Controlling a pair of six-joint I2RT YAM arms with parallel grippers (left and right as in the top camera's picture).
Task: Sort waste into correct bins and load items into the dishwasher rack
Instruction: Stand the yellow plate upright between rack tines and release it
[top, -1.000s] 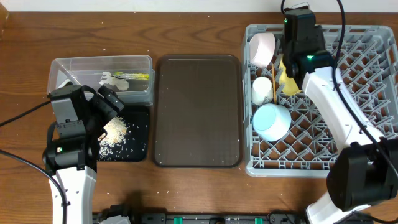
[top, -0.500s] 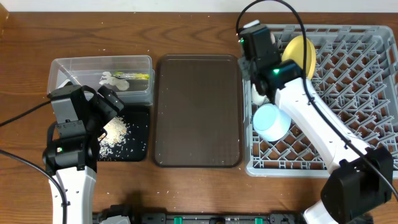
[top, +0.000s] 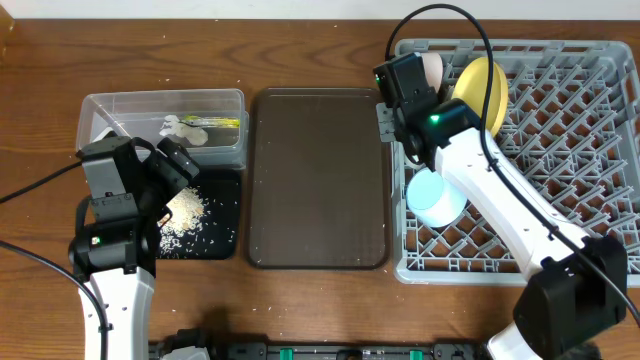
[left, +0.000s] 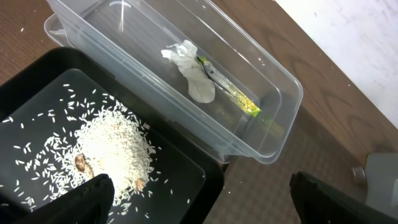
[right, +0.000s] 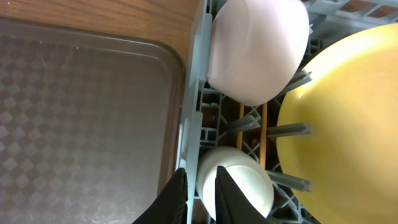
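Overhead, the brown wooden table (top: 320, 40) carried the grey pegged dishwasher rack (top: 560, 150) holding the round yellow plate (top: 482, 88). The right gripper (right: 200, 193) sat nearly clenched, empty; the left gripper (left: 199, 202) gaped above the rice-strewn black tray (left: 180, 162).

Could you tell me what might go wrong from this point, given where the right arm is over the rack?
1. The right gripper sits at the dishwasher rack wall, next to the small cream cup; a careless move could knock the cup or catch the wall.
2. The white bowl and yellow plate stand on edge between pegs, close to the arm, and a brush could tip them.
3. The chopsticks lie loosely through the grid and might slip.
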